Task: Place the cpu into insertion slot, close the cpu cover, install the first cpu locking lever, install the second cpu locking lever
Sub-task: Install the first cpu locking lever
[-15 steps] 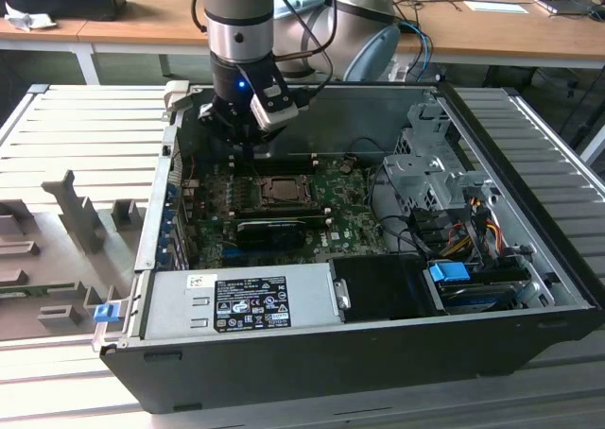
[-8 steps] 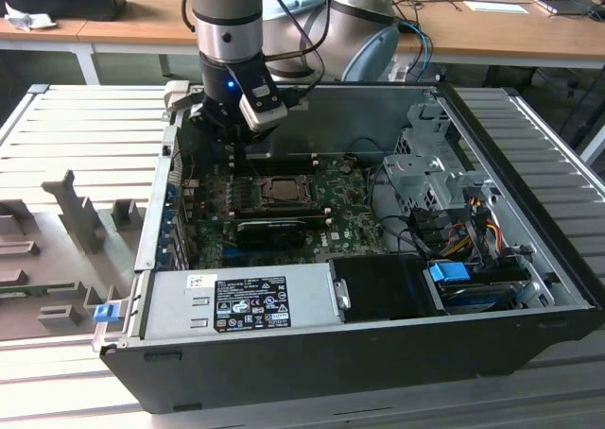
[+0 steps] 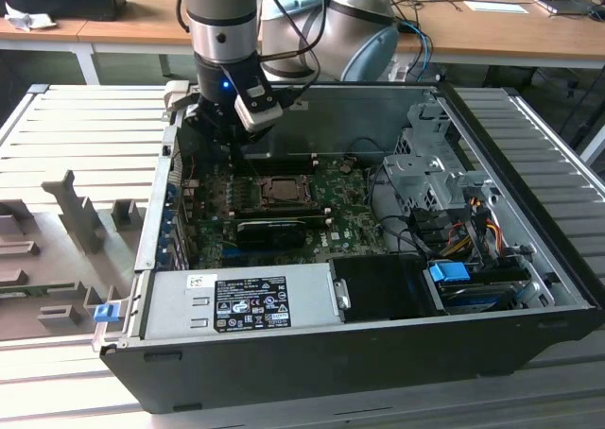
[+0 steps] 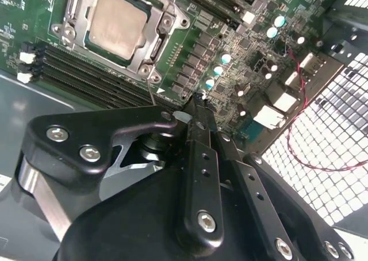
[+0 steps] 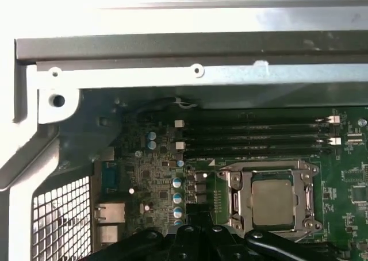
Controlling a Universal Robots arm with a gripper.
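Gripper [image 4: 195,103] near cpu cover [image 5: 234,195] corner, open board [image 4: 175,71] between, cpu [image 5: 273,200] seated

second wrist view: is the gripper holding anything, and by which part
No, it holds nothing. The cpu lies in the insertion slot, apart from the gripper.

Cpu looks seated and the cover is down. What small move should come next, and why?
Probably nudge the gripper towards the thin wire lever rising beside the slot's corner. The cpu lies in the insertion slot with the cpu cover down around it, so a lever seems next.
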